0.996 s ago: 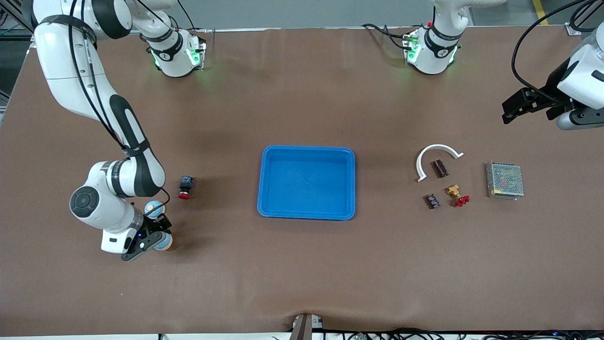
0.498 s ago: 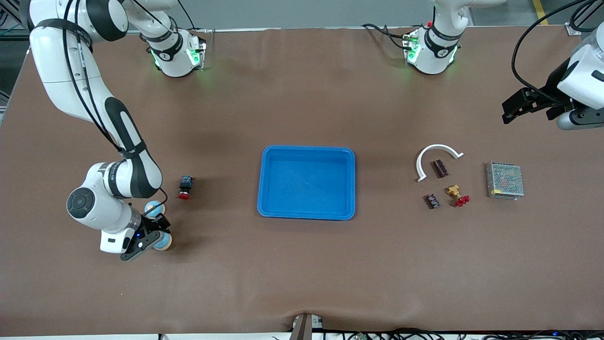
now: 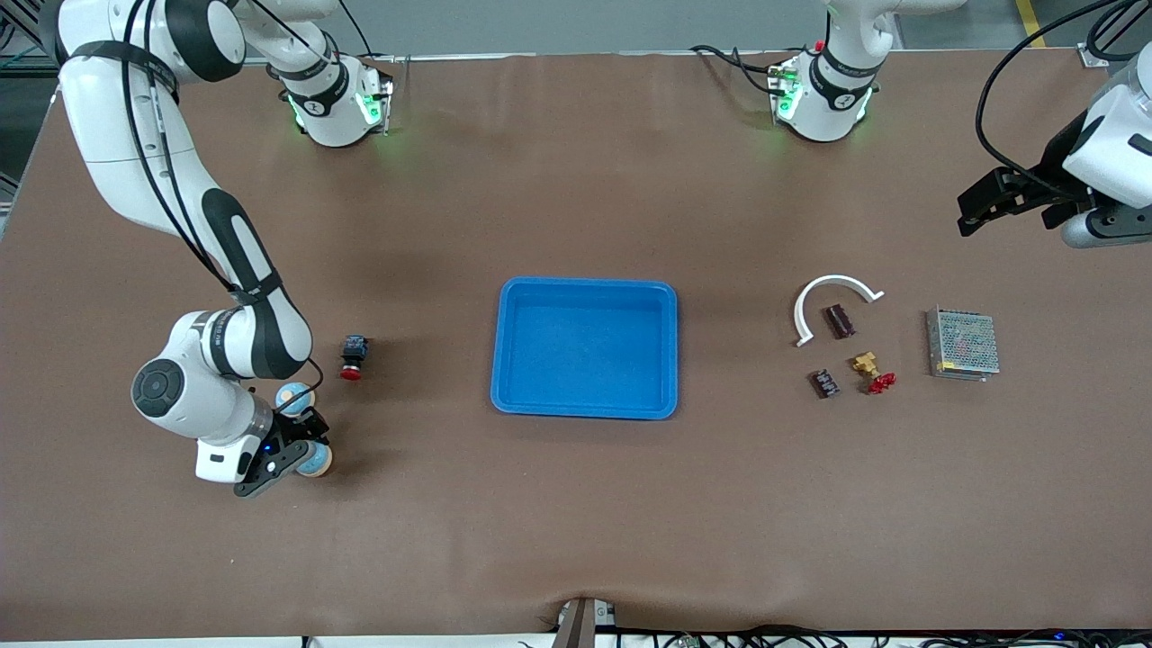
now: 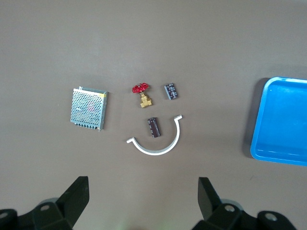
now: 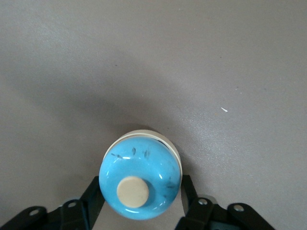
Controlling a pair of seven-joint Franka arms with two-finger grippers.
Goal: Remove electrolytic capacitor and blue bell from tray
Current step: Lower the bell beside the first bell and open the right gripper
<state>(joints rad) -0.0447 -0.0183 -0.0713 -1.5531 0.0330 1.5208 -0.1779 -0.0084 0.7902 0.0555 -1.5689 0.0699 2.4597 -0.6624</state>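
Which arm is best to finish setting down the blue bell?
Right. Its claw sits around the blue bell on the table; the left claw waits open, up near the mesh box.

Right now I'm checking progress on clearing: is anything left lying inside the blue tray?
No, the front view shows the blue tray with only its bare blue floor and nothing lying in it.

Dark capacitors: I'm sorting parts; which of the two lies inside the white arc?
The capacitor farther from the front camera, within the white arc's curve. The other capacitor lies outside it, near the brass valve.
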